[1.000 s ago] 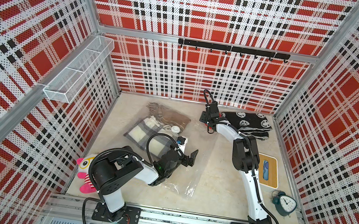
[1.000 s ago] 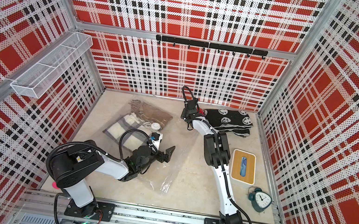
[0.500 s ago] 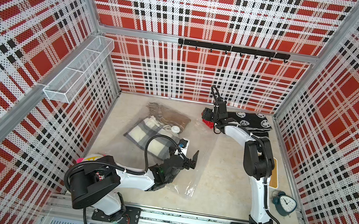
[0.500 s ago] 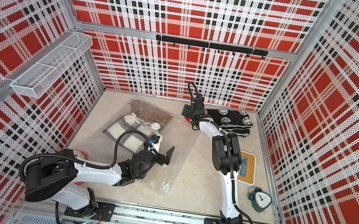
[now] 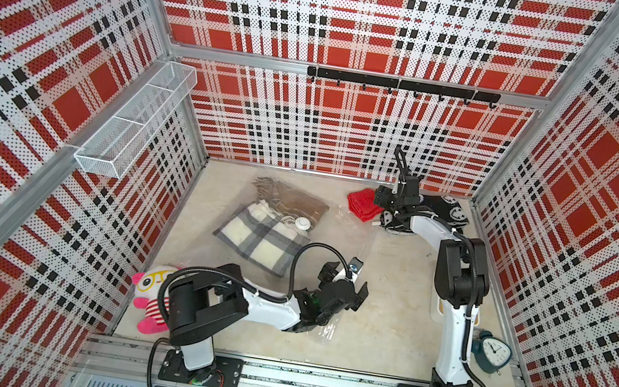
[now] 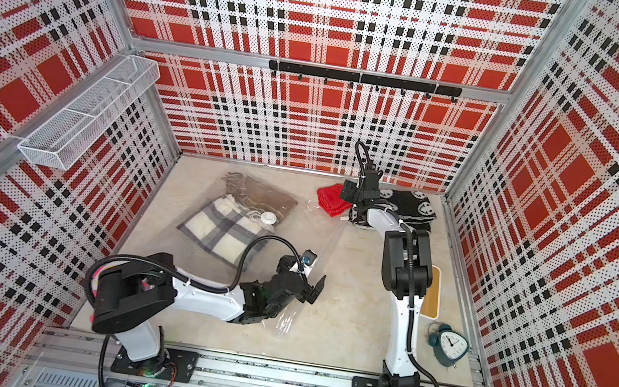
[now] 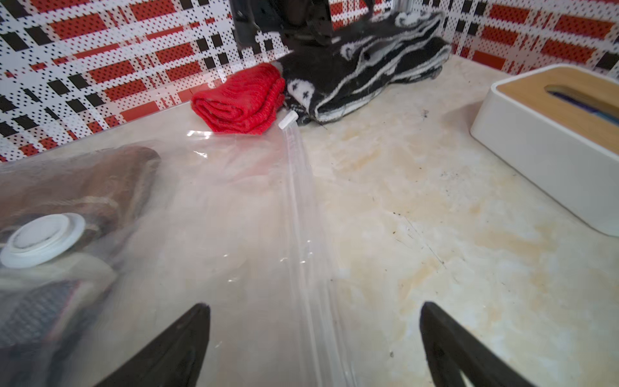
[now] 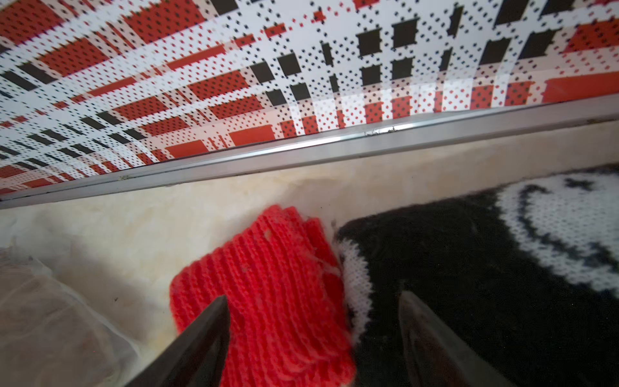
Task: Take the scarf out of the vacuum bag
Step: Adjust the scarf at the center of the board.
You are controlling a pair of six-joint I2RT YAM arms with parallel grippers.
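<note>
Right tool (image 8: 313, 296) (spread) — red scarf (image 8: 268, 284) beneath

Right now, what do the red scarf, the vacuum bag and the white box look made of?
Red scarf: knitted yarn, matte, by its ribbed stitch rows. Vacuum bag: thin clear plastic film, glossy, with glints and creases; contents show through. Box: smooth white body, probably plastic; its lid looks like light wood or veneer.
</note>
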